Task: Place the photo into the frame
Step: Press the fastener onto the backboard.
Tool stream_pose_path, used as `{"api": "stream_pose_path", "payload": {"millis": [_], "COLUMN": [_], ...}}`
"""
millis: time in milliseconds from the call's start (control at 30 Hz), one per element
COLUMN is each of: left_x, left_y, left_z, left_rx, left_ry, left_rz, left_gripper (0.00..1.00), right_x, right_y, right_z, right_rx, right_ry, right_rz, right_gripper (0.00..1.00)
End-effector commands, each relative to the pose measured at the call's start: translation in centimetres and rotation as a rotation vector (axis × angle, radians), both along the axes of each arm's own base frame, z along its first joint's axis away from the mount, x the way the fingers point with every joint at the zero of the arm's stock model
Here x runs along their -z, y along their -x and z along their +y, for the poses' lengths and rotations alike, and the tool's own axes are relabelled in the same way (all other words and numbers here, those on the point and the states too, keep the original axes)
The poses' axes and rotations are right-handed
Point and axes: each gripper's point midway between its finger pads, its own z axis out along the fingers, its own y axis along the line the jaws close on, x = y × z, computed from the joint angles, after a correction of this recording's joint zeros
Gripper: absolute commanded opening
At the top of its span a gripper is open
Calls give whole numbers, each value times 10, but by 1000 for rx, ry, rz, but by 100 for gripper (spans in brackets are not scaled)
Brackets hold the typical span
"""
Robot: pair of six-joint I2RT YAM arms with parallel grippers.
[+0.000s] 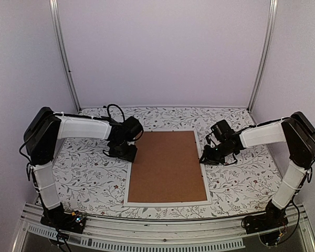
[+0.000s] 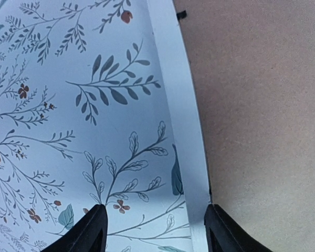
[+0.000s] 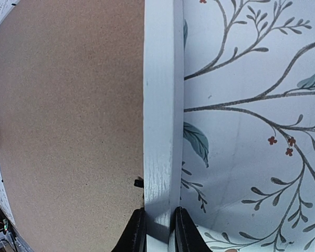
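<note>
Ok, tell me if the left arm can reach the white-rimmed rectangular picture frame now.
Probably yes: the left gripper hangs open over the white-rimmed rectangular picture frame, its left rim passing between the fingers, nothing in the way.

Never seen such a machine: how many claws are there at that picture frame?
2. The left gripper hangs open over the left rim of the frame; the right gripper is shut on its right rim. None seems hidden.

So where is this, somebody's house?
Probably a robot lab booth, not a house: left arm and right arm bolted to a metal rail, bare white walls, and a frame on a flowery tablecloth.
</note>
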Motion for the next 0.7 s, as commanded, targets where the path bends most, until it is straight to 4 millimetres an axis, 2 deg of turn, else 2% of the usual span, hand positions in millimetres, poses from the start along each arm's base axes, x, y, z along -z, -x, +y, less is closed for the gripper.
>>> {"api": "stream_pose_path", "payload": {"millis": [0, 233, 433, 667], "left_x": [5, 8, 0, 8], "left_y": [-6, -7, -6, -10], "left_z": [4, 11, 18, 13], "left_rx": [-11, -32, -49, -37], "left_ry": [-25, -45, -42, -32], "left_rz": [-1, 1, -20, -8], "left_gripper": [66, 66, 66, 66], "right_x": [38, 38, 38, 40], "right_y": [41, 41, 42, 42], "right_z": [-14, -14, -15, -15], "right_rx": [-29, -30, -28, -30], "right_ry": [89, 93, 95, 96], "right_rz": [152, 153, 155, 156], "right_gripper": [18, 18, 18, 18]}}
